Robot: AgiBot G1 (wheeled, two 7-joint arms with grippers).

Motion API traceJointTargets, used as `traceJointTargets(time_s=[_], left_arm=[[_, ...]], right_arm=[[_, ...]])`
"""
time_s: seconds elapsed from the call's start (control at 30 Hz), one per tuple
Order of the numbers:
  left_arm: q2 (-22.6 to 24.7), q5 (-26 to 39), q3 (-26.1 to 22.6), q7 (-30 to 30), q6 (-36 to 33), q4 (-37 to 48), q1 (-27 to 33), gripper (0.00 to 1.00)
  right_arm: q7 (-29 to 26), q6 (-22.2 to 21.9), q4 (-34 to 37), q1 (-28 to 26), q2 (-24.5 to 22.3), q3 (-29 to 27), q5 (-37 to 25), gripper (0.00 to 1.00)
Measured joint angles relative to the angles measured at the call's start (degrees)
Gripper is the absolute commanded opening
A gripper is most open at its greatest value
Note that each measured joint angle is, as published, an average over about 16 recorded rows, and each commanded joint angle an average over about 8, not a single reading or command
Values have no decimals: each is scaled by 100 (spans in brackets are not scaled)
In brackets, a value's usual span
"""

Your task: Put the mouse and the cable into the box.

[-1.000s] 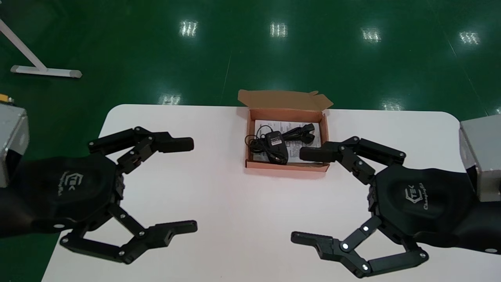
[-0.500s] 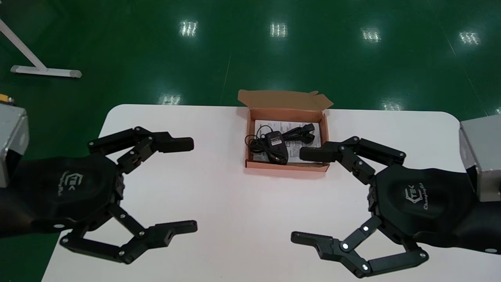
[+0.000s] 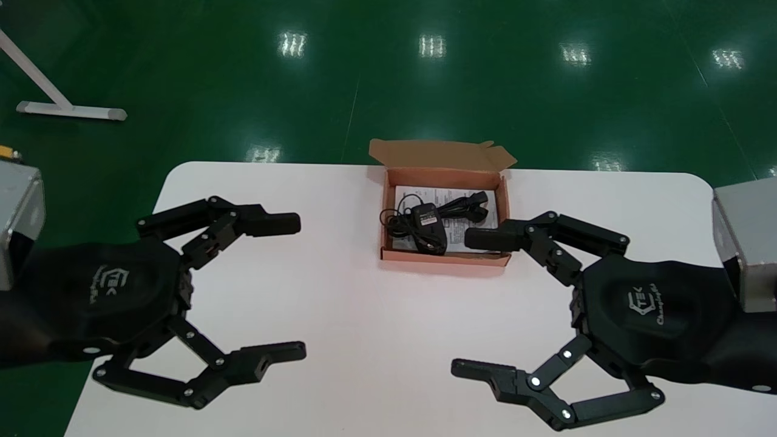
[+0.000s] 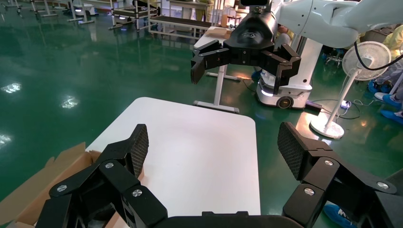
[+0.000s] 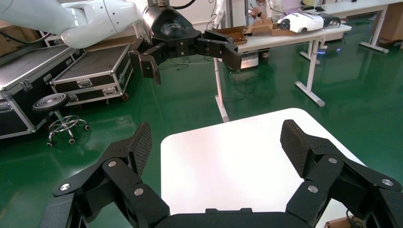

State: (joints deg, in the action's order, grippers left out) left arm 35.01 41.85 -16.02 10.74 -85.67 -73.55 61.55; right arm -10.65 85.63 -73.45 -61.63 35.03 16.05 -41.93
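The box (image 3: 445,259) sits open at the far middle of the white table (image 3: 340,315), its lid flap (image 3: 437,152) folded back toward the green floor (image 3: 425,91). Inside, on a printed paper sheet (image 3: 405,244), lies the mouse (image 3: 428,226) (a small black body with a pale label on top). The black cable (image 3: 396,223) is looped loosely beside it and runs across to the box's right side. Both things are within the box walls.

The left gripper (image 3: 300,287) hangs over the table's left half, well apart from the box, with its fingers spread wide and nothing between them. The right gripper (image 3: 461,302) is over the right half, just as wide and also bare. In the head view its far finger crosses the box's near right corner; it is well above the cardboard and does not touch it
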Motion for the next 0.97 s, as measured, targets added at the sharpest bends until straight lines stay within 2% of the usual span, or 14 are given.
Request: traceJointTargets(time_s=[0.97], left_arm=[[0, 0, 0, 0, 0, 0, 0, 100]], right_arm=[[0, 0, 0, 0, 0, 0, 0, 100]])
